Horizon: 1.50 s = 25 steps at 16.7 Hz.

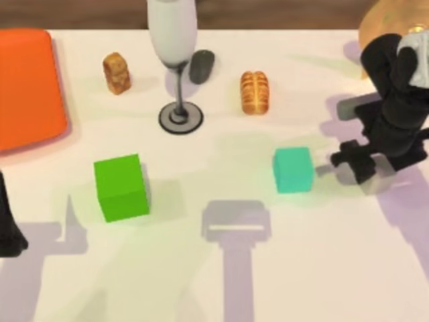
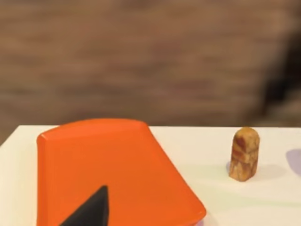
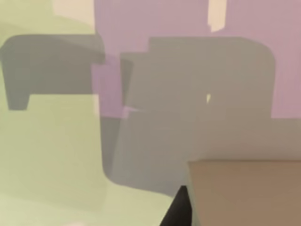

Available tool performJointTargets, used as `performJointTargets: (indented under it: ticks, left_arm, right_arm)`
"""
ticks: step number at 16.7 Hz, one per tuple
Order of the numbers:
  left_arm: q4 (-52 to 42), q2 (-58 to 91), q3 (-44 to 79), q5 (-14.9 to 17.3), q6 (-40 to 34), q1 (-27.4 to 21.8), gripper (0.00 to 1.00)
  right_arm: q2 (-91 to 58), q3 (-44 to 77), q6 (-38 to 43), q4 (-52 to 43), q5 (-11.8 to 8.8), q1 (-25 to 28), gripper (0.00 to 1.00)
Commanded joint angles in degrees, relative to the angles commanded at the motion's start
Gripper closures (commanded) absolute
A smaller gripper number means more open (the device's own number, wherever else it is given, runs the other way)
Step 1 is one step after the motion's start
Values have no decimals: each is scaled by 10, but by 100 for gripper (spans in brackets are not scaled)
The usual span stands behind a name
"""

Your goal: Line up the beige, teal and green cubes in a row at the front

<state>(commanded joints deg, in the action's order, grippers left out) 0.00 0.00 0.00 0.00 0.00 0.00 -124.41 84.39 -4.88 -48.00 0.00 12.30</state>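
The green cube (image 1: pixel 121 187) rests on the white table left of centre. To the right of centre stands the teal cube (image 1: pixel 293 170). Just right of the teal cube, my right gripper (image 1: pixel 364 169) is shut on the grey-beige cube (image 1: pixel 380 182). In the right wrist view that beige cube (image 3: pixel 244 193) fills the lower corner, pressed against one dark fingertip (image 3: pixel 178 212); the other finger is hidden. My left arm (image 1: pixel 8 231) is parked at the table's left edge, and one of its fingertips (image 2: pixel 89 212) shows over the orange tray with nothing between the fingers.
An orange tray (image 1: pixel 27 87) lies at the back left. A wine glass (image 1: pixel 177 67), a dark grey lump (image 1: pixel 201 66), a brown loaf and an upright marbled brown piece stand along the back. A golden object (image 1: pixel 389 27) sits in the back right corner.
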Motion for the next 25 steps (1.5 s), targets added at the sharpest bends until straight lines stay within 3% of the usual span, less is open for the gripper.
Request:
performJointTargets:
  ticks: [7,14,17,25]
  left_arm:
    - [0,0,0,0,0,0,0]
    - [0,0,0,0,0,0,0]
    - [0,0,0,0,0,0,0]
    - [0,0,0,0,0,0,0]
  right_arm:
    - [48,73,-1,-123,0,4,100]
    - [56,68,20,-127,0,17,100]
    - [80,41,94,-126,2,65,100]
    - [182,-75,405,-121,9,244,100]
